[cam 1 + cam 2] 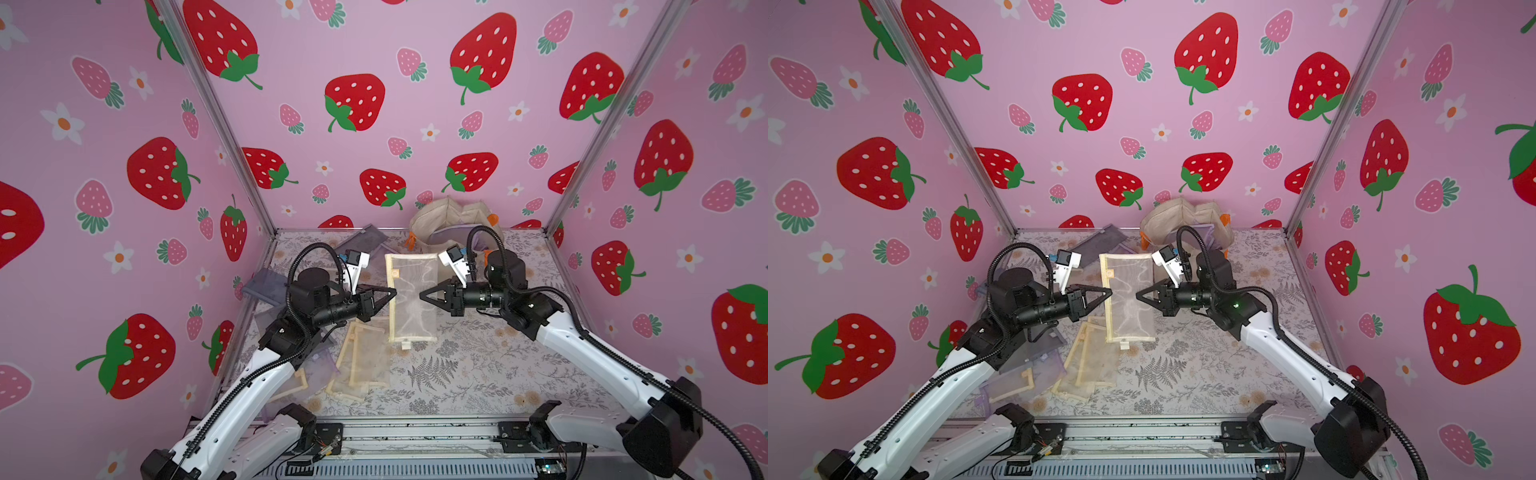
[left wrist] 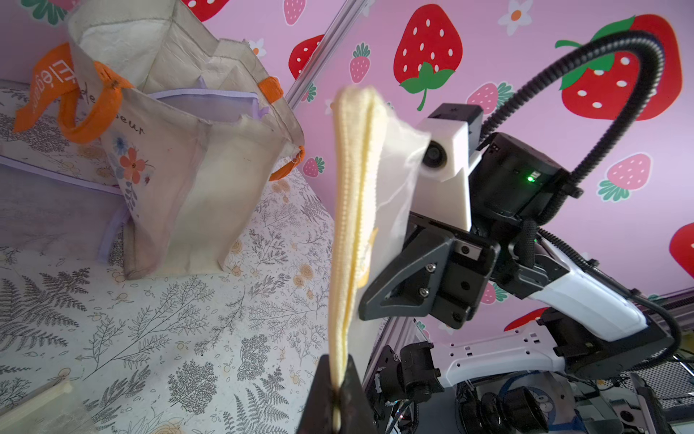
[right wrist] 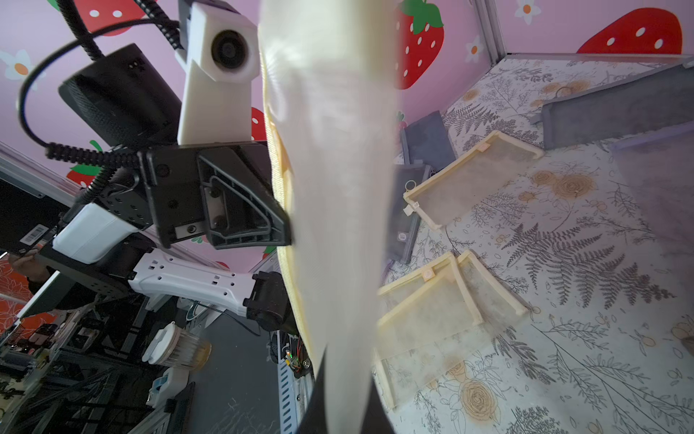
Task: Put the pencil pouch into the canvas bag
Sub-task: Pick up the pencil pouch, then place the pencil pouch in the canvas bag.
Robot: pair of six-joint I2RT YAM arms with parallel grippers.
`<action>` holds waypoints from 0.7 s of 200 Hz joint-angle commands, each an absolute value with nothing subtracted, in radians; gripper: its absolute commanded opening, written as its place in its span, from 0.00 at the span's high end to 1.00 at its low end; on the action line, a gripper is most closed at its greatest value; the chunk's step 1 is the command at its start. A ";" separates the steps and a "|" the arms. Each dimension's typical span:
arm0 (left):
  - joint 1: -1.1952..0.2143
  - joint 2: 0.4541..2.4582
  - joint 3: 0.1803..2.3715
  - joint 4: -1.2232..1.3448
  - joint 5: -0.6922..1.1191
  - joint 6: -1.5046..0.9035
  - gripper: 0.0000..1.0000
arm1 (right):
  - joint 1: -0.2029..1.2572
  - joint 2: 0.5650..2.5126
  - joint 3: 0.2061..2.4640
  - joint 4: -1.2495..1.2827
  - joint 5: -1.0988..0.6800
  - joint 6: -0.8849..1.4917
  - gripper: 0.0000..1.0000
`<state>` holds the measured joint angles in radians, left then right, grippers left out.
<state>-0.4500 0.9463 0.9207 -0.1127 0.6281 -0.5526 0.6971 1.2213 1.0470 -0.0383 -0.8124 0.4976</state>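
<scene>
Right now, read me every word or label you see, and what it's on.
"Elegan", cut off: white letters on the orange handle of the canvas bag.
"de" and "seur", partly hidden: printed on the canvas bag's front.
Too small to read: the barcode sticker, right wrist view.

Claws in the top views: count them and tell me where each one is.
2. The left claw pinches one long edge of the cream mesh pencil pouch; the right claw pinches the opposite side. None looks hidden.

2 top views look down; wrist cameras face each other.
</scene>
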 commanded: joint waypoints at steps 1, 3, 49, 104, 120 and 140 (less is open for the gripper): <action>-0.454 0.943 0.943 -0.134 0.545 -0.534 0.76 | 0.676 1.177 1.071 -0.049 -0.802 0.477 1.00; -0.454 0.942 0.945 -0.141 0.536 -0.532 0.73 | 0.671 1.176 1.076 -0.053 -0.800 0.477 1.00; -0.454 0.917 0.936 -0.302 0.332 -0.488 0.31 | 0.410 1.265 1.316 -0.127 -0.823 0.577 1.00; -0.453 0.850 0.908 -0.352 0.279 -0.471 0.26 | 0.225 1.579 1.727 -0.161 -0.754 0.609 1.00; -0.454 0.846 0.907 -0.357 0.279 -0.467 0.26 | 0.201 1.678 1.833 -0.180 -0.718 0.605 1.00; -0.454 0.842 0.898 -0.348 0.278 -0.466 0.26 | 0.186 1.775 1.900 -0.177 -0.654 0.604 1.00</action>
